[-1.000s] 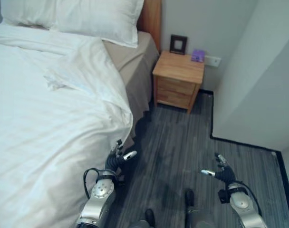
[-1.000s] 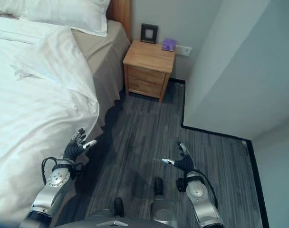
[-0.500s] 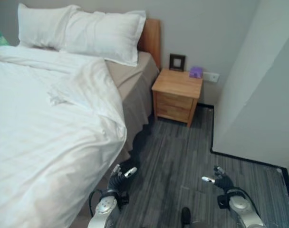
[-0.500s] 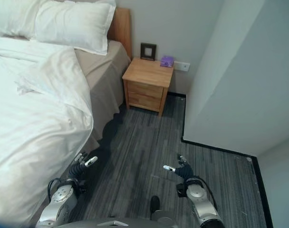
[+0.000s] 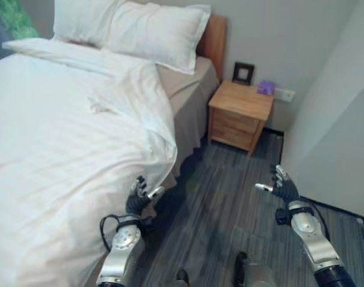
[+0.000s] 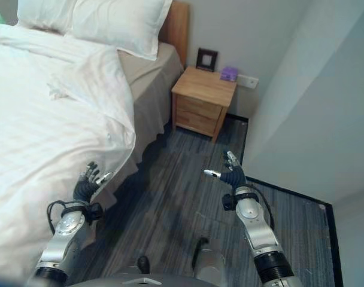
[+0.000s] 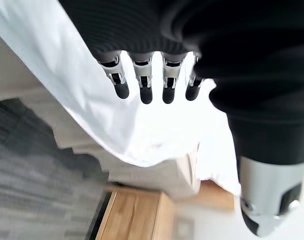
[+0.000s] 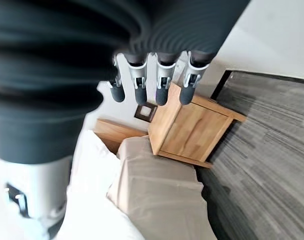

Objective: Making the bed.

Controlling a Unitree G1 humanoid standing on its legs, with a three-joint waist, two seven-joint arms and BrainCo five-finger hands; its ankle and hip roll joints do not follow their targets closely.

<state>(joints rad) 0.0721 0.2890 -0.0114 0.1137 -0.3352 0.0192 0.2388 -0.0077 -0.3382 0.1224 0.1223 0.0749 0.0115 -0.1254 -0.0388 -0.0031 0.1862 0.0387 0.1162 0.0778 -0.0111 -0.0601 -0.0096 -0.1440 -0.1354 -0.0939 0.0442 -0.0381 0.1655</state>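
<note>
The white striped duvet [image 5: 62, 155] covers most of the bed, but near the pillows its edge is folded back and rumpled, leaving a strip of the beige fitted sheet [image 5: 191, 89] bare on the side nearest the wooden bedside cabinet [image 5: 240, 115]. Two white pillows [image 5: 140, 27] lie against the wooden headboard [image 5: 213, 39], up-bed from the cabinet.

The left hand [image 5: 139, 195] hovers by the duvet's drooping corner, on the bed side well away from the cabinet, fingers straight and spread, holding nothing; the wrist view shows the fingertips [image 7: 145, 95] just short of the white cloth. The right hand [image 6: 230, 173] is out over the grey striped floor [image 5: 224, 203], nearer the cabinet, also spread wide and empty.

The step looks to be reaching for the duvet's hanging edge. To do it well, I'd judge the left hand should pinch the hem itself rather than a loose fold — and the right should take the turned-back part closer to the pillows, so both pull the edge evenly toward the headboard.

On the cabinet top stand a small dark picture frame [image 5: 243, 73] and a small purple box [image 5: 265, 87]; its drawers are closed, so their contents can't be told.
</note>
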